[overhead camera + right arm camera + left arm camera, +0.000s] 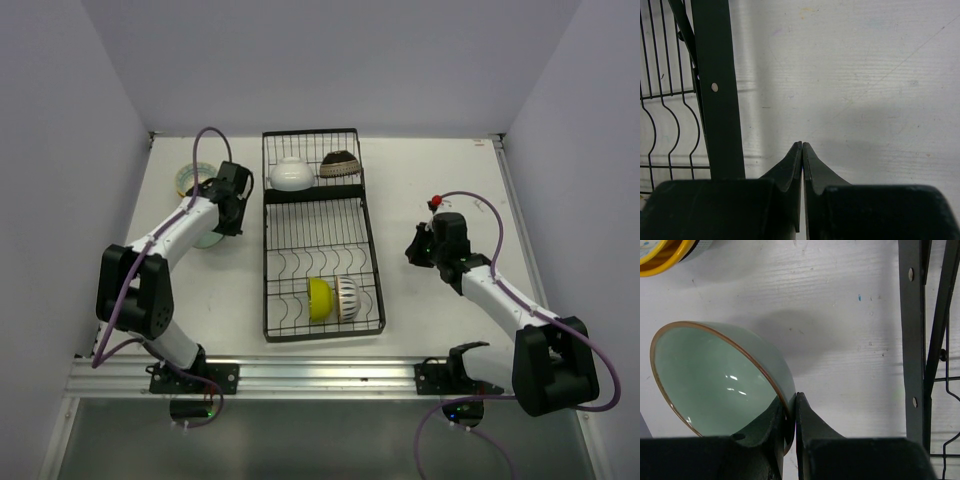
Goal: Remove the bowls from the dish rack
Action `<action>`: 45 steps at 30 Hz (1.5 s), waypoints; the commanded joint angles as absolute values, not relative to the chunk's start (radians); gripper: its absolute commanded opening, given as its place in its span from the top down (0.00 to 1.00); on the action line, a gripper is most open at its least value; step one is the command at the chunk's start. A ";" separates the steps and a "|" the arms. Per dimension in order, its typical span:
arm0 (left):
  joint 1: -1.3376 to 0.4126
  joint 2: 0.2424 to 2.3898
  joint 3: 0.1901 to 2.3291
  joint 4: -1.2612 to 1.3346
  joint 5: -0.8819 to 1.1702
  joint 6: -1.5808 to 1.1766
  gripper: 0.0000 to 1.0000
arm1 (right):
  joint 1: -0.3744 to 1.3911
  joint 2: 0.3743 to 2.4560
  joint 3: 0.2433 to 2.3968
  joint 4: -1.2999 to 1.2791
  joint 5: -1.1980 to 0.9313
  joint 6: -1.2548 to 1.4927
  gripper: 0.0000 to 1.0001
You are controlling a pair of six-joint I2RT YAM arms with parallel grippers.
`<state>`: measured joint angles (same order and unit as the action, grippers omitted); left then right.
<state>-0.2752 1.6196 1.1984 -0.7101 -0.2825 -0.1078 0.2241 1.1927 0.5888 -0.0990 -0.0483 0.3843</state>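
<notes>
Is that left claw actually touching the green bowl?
Touching. The left wrist view shows the left gripper pinching the rim of the pale green bowl.

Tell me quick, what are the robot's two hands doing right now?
Left gripper: closed on the rim of the pale green bowl.
Right gripper: closed, holding nothing.

Light was bright and even from above on my white bench (450, 200). The pale green bowl (715, 385) carried small glints inside and threw a soft shadow. My wrist views were sharp, dark at the bottom.
</notes>
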 commanded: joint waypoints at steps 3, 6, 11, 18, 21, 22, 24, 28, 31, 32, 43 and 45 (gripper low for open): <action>-0.275 1.632 1.226 -0.684 -0.362 -0.078 1.00 | 0.229 1.189 0.614 -0.094 -0.066 0.379 0.96; -0.276 1.661 1.218 -0.683 -0.385 -0.090 1.00 | 0.229 1.195 0.614 -0.094 -0.071 0.377 0.96; -0.275 1.690 1.183 -0.661 -0.405 -0.100 1.00 | 0.229 1.198 0.617 -0.094 -0.069 0.377 0.96; -0.275 1.709 1.158 -0.635 -0.437 -0.101 0.87 | 0.229 1.207 0.618 -0.094 -0.067 0.376 0.89; -0.275 1.712 1.154 -0.627 -0.431 -0.101 0.72 | 0.229 1.213 0.620 -0.092 -0.066 0.376 0.86; -0.275 1.713 1.154 -0.626 -0.430 -0.100 0.60 | 0.229 1.219 0.620 -0.089 -0.066 0.377 0.84; -0.275 1.718 1.157 -0.624 -0.428 -0.101 0.52 | 0.229 1.226 0.624 -0.091 -0.066 0.376 0.80; -0.275 1.717 1.163 -0.624 -0.434 -0.107 0.39 | 0.229 1.236 0.632 -0.095 -0.063 0.374 0.75; -0.275 1.680 1.175 -0.623 -0.451 -0.115 0.37 | 0.229 1.236 0.629 -0.092 -0.064 0.376 0.70; -0.275 1.663 1.174 -0.612 -0.453 -0.118 0.37 | 0.229 1.235 0.627 -0.089 -0.069 0.376 0.68; -0.275 1.096 0.849 -0.215 0.028 -0.133 0.32 | 0.229 1.255 0.629 -0.090 -0.091 0.376 0.54; -0.276 1.027 0.783 -0.092 0.279 -0.193 0.31 | 0.230 1.238 0.630 -0.098 -0.089 0.373 0.54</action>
<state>-0.2752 1.0805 0.8890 -0.3351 -0.1326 -0.1249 0.2245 1.2560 0.5926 -0.1013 -0.0742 0.3824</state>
